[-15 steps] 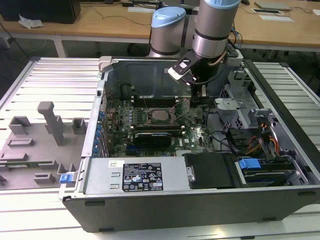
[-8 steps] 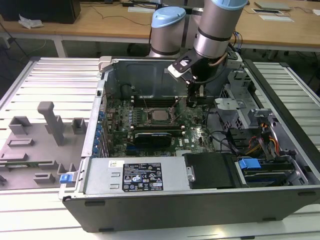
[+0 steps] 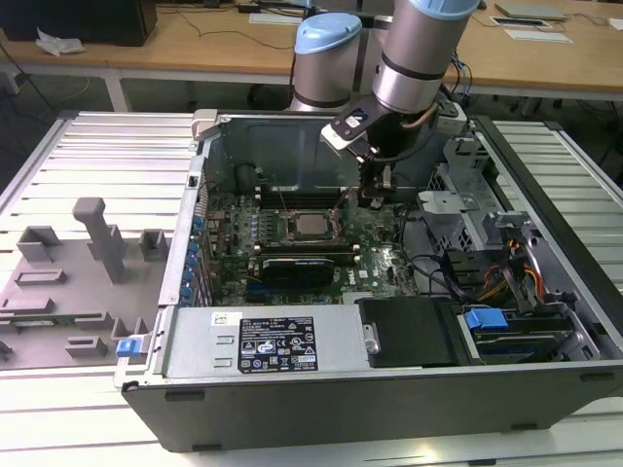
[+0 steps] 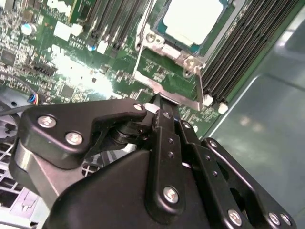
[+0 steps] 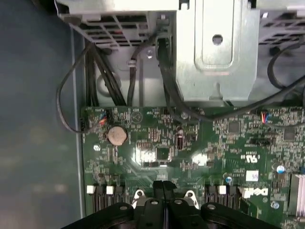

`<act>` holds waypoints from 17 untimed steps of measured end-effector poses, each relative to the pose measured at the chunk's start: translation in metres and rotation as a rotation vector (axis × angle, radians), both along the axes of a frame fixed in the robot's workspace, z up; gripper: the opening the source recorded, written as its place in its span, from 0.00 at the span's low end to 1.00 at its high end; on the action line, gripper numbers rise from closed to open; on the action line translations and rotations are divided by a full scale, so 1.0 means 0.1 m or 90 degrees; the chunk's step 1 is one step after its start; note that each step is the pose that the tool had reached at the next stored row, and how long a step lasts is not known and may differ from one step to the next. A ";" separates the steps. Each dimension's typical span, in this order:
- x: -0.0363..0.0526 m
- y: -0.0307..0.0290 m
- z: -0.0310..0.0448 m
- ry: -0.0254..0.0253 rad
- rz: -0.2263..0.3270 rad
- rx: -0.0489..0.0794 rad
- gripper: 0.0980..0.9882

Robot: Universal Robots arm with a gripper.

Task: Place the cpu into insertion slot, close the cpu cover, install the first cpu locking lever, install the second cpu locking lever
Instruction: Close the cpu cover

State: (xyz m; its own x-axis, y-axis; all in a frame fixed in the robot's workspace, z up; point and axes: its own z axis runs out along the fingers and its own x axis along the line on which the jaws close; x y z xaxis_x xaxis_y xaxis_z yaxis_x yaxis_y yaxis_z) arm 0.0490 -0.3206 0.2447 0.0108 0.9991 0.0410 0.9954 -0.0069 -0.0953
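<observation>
The cpu (image 3: 310, 226) lies flat in the insertion slot (image 3: 292, 236) on the green board; its pale top (image 4: 193, 19) shows in the second wrist view. The cpu cover (image 4: 167, 90), a thin silvery frame, stands raised from its hinged edge beside the chip, and green board shows through its cut-out. My gripper (image 3: 374, 201) hangs at the exterior view's right of the socket. Its black fingers are shut together, with the tips (image 4: 158, 102) right at the cover's free edge. In the first wrist view the shut gripper (image 5: 163, 185) sits between two small metal tabs.
Long black memory slots (image 4: 248, 43) run beside the socket. A metal drive cage (image 3: 458, 195) with black cables (image 5: 95, 71) stands to the right of the gripper in the exterior view. The case wall (image 3: 282, 146) and the power supply (image 3: 263, 341) border the board. A grey fixture (image 3: 92, 243) sits outside the case.
</observation>
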 end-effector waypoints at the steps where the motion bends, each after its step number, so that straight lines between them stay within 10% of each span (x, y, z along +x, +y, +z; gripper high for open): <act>1: -0.030 0.003 0.001 -0.0006 0.000 0.000 0.01; 17: -0.378 0.051 0.001 -0.0059 0.000 0.000 0.01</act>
State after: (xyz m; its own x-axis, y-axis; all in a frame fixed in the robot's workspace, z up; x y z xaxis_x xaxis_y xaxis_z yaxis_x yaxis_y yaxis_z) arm 0.0112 -0.3156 0.2448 0.0104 0.9991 0.0407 0.9963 -0.0069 -0.0860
